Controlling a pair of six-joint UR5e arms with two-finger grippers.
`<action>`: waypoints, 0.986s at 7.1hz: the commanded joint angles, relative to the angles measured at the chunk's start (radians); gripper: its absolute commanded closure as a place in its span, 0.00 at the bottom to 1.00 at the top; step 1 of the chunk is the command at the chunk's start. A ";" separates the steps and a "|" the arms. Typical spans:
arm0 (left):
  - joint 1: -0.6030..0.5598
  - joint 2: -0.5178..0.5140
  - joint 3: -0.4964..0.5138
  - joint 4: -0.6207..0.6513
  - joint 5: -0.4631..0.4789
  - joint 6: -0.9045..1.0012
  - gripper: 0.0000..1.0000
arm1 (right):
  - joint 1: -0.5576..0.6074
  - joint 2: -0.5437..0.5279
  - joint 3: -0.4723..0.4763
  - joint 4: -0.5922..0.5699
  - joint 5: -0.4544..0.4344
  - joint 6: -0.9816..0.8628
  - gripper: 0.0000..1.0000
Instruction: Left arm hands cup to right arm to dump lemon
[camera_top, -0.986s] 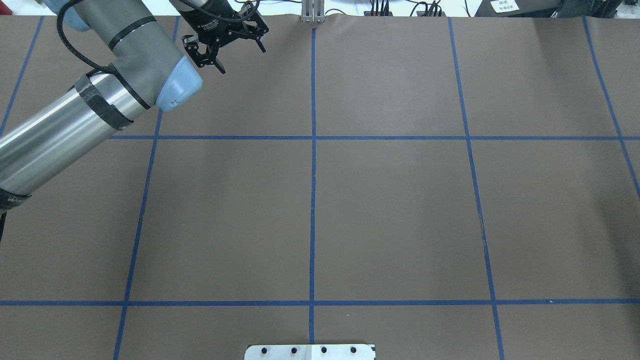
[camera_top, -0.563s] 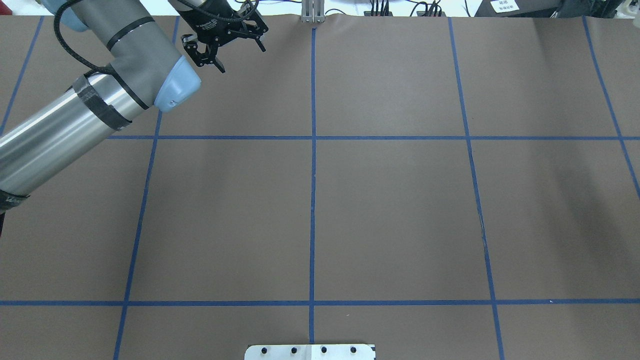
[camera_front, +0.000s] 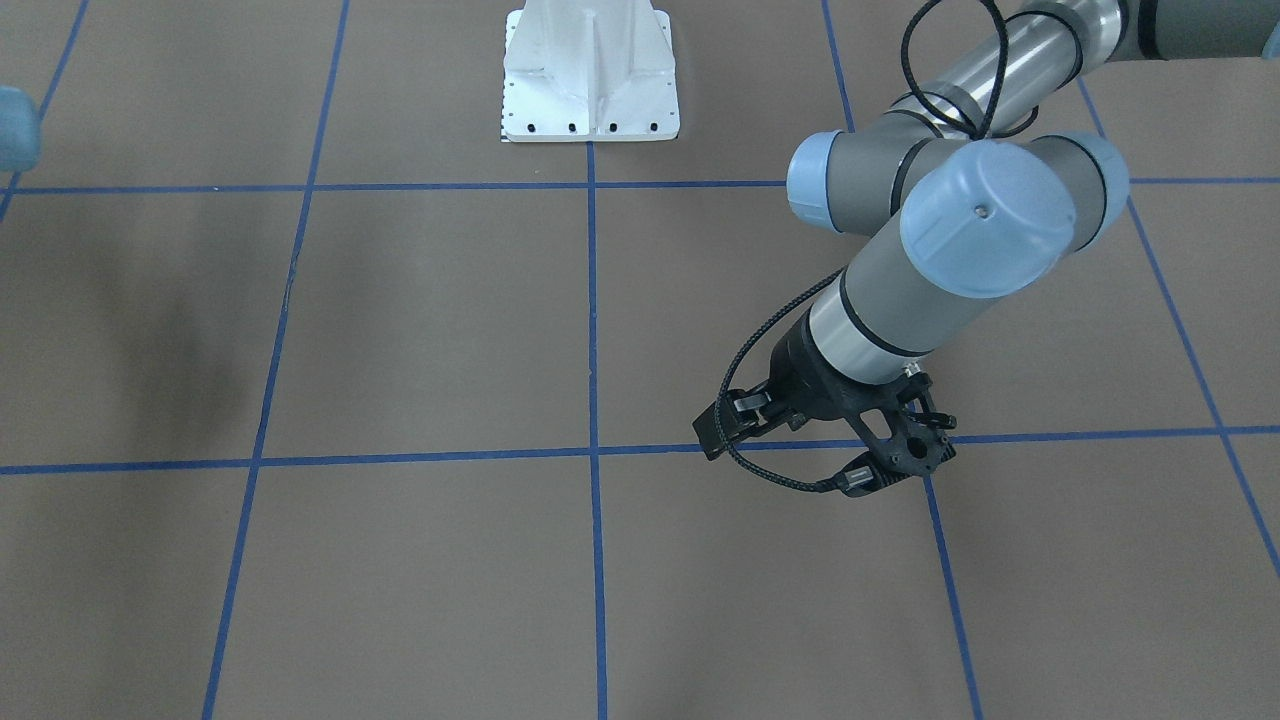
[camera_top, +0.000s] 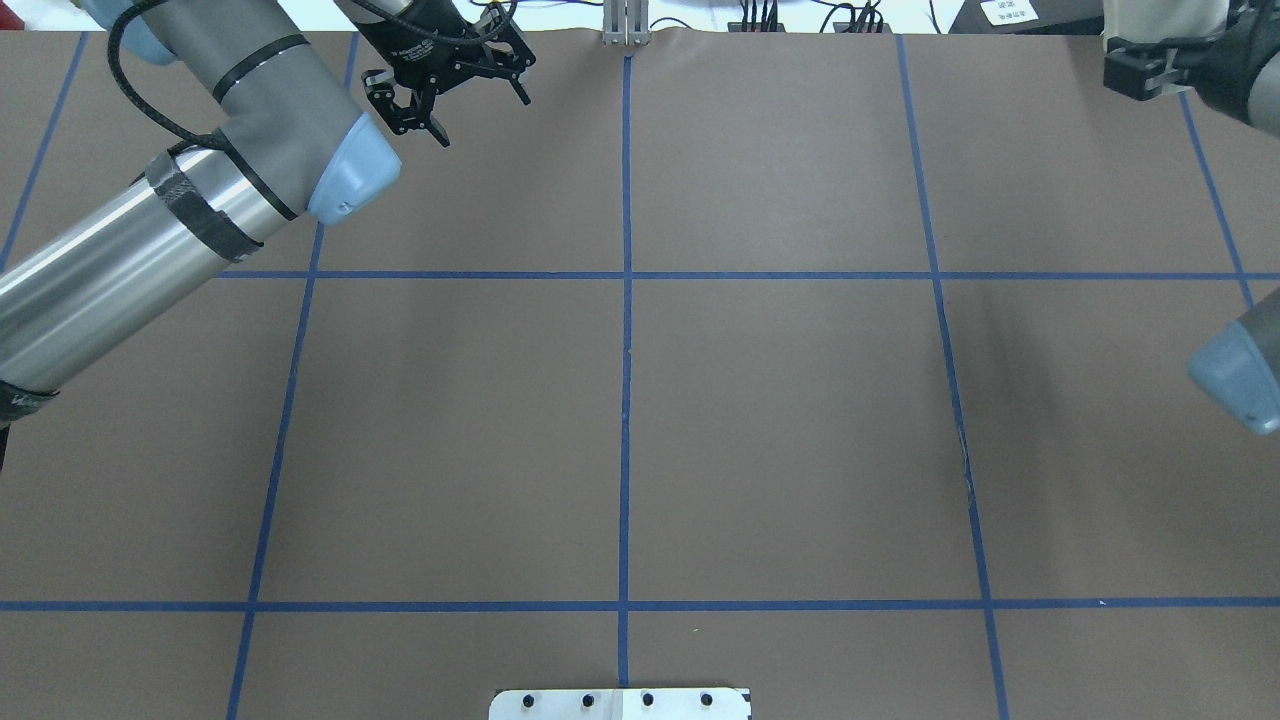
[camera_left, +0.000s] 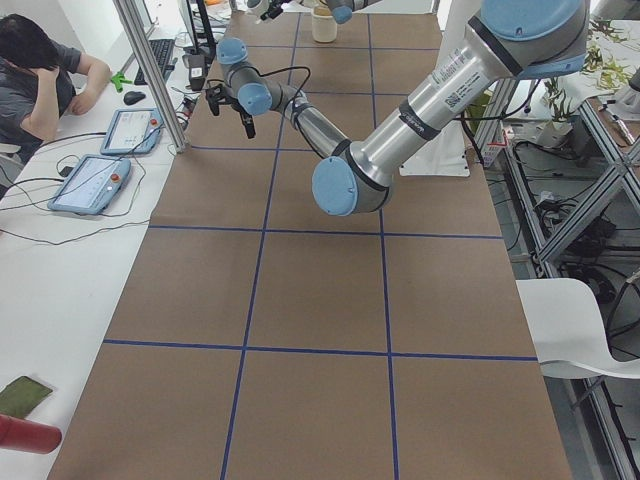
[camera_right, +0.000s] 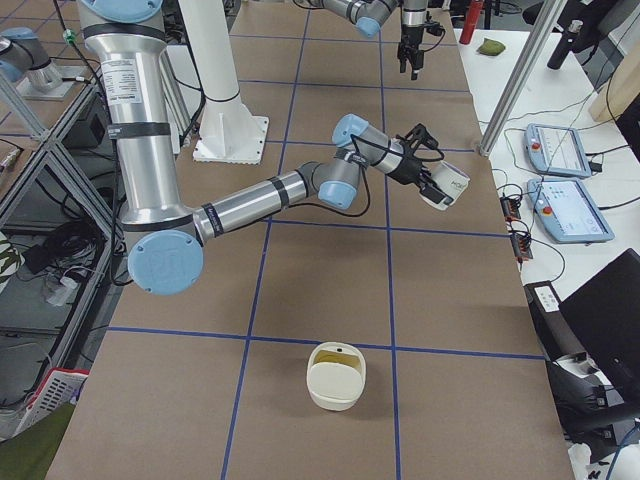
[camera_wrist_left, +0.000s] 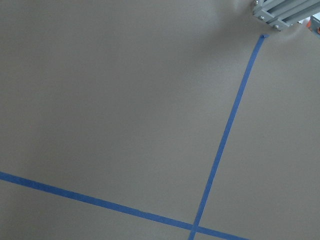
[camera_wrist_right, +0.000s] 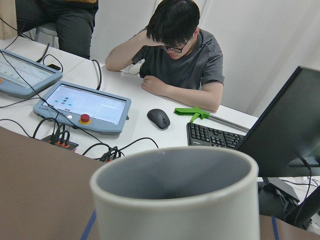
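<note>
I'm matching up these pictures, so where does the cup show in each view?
Exterior right: cup right of centre, held in right gripper.
Right wrist: cup bottom centre, close up.
Overhead: cup likely in the top right corner.
Exterior left: cannot tell.
Front-facing: absent.
Left wrist: absent.
Landmark: white base plate.

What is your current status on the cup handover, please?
Left gripper open, empty. Right gripper shut on the cup, aloft. Lemon: cannot tell. Cream container down beside right arm.

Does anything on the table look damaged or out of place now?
One small flaw: the blue tape line looks scuffed at one spot on the table's right half. The cup sits tilted in the right gripper, which suits dumping.
</note>
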 joint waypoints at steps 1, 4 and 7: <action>0.002 -0.010 -0.004 -0.001 -0.012 -0.002 0.00 | -0.259 0.023 0.029 -0.036 -0.272 -0.039 0.97; 0.002 -0.010 -0.010 -0.002 -0.015 -0.007 0.00 | -0.560 0.245 0.008 -0.203 -0.608 -0.025 0.96; 0.002 -0.010 -0.013 -0.020 -0.177 -0.007 0.00 | -0.640 0.374 -0.043 -0.200 -0.687 -0.022 0.95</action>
